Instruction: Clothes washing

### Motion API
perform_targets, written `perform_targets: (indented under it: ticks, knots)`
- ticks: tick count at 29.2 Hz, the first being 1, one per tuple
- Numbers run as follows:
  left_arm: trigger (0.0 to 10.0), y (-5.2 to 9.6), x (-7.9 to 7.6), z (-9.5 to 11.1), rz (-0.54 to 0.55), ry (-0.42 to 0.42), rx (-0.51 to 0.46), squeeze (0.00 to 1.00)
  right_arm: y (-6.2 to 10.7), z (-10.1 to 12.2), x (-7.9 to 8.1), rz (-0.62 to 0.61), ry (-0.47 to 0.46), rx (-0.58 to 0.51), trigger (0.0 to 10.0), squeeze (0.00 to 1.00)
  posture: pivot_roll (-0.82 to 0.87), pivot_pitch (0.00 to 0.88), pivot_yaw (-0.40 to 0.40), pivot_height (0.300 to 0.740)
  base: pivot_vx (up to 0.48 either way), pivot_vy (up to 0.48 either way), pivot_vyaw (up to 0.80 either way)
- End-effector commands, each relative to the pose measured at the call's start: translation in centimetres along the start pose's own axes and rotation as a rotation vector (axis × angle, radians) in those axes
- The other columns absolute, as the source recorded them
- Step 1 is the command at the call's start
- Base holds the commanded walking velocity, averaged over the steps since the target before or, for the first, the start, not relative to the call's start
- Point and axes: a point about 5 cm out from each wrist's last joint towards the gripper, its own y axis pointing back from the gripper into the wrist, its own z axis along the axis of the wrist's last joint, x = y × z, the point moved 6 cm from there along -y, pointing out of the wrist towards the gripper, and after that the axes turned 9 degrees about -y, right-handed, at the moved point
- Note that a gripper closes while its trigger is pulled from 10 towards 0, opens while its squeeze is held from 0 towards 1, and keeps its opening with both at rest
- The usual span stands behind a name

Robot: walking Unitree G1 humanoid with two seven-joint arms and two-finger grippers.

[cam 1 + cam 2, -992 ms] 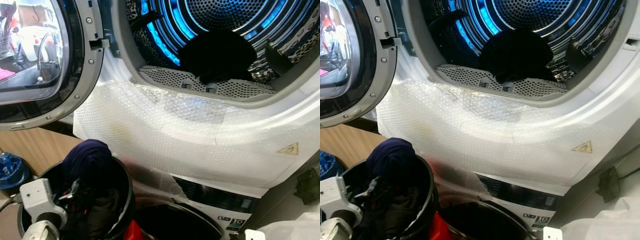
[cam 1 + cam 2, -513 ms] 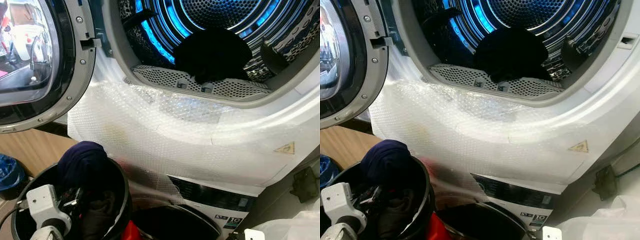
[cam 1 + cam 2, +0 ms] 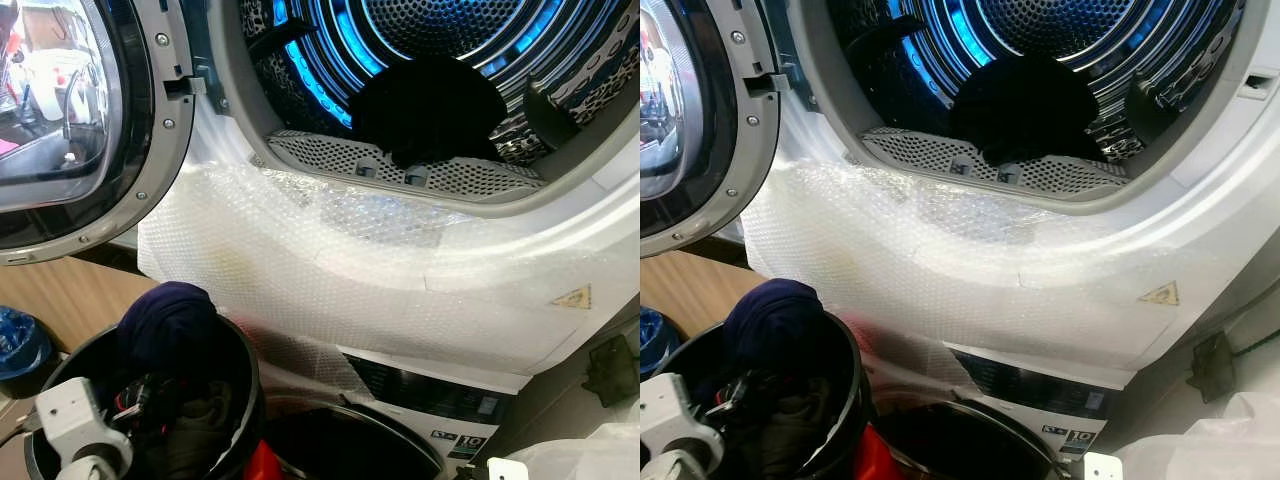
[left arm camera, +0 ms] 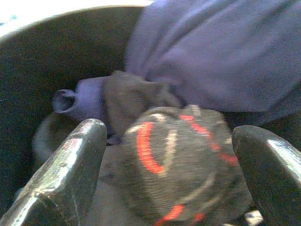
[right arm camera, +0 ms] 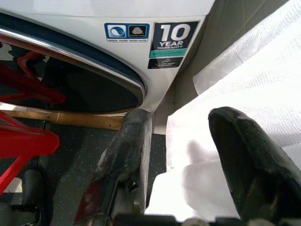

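Left wrist view: your left gripper (image 4: 171,165) is inside the black bucket (image 3: 240,360), fingers spread wide with nothing held. A bundled dark garment with red and pale curved markings (image 4: 181,160) lies straight ahead between the fingers, apparently close to both, so the coming grasp looks like a plain closing motion. It is rounded, with no clear long axis. A navy garment (image 3: 170,320) is heaped beyond it, mounding above the rim.

The bucket sits near you on the left, below the open dryer drum (image 3: 440,30), which is lit blue and holds black clothing (image 3: 430,105). Bubble wrap (image 3: 330,260) covers the machine's front. Your right gripper (image 5: 181,155) hangs low on the right, fingers apart and empty, beside white plastic sheeting (image 5: 244,99).
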Motion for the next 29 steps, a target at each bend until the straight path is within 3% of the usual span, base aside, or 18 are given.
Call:
perform_targets:
  ticks: [1,9,18,21,22,23,24,29]
  knots:
    - [10.0,-0.3,-0.5,-0.5,-0.015,0.006,0.029,0.00,0.0,0.1,-0.1,0.003,0.006,-0.004,10.0,0.00,0.27,0.000,-0.037,0.740,0.000,0.000,0.00]
    - [10.0,-1.3,-1.3,-1.7,-0.024,-0.014,0.098,0.00,-0.1,0.4,-0.6,-0.004,0.016,-0.013,10.0,0.00,0.25,0.000,-0.043,0.740,0.000,0.000,0.00]
    - [10.0,-1.1,0.2,-3.2,0.059,-0.060,0.184,0.00,-0.1,0.6,-0.4,0.008,0.025,-0.014,10.0,0.00,0.26,0.000,-0.044,0.740,0.000,0.000,0.00]
    - [9.8,-1.1,0.3,-2.9,0.063,-0.056,0.172,0.00,-0.1,0.7,-0.1,0.014,0.027,-0.016,10.0,0.00,0.26,0.000,-0.042,0.740,0.000,0.000,0.00]
    - [6.7,-1.1,0.4,-2.7,0.069,-0.054,0.166,0.00,-0.2,0.8,0.1,0.018,0.028,-0.019,10.0,0.00,0.26,0.000,-0.041,0.740,0.000,0.000,0.00]
    - [0.7,-1.1,0.4,-2.7,0.069,-0.055,0.166,0.00,-0.2,0.8,0.1,0.019,0.028,-0.019,10.0,0.00,0.26,0.000,-0.041,0.740,0.000,0.000,0.00]
    - [0.0,-1.2,0.3,-2.7,0.066,-0.057,0.168,0.00,-0.2,0.8,0.3,0.023,0.031,-0.020,10.0,0.00,0.26,0.000,-0.039,0.740,0.000,0.000,0.00]
    - [0.0,-1.3,0.0,-2.5,0.057,-0.064,0.167,0.00,-0.2,0.9,0.4,0.026,0.031,-0.022,10.0,0.00,0.25,0.000,-0.034,0.740,0.000,0.000,0.00]
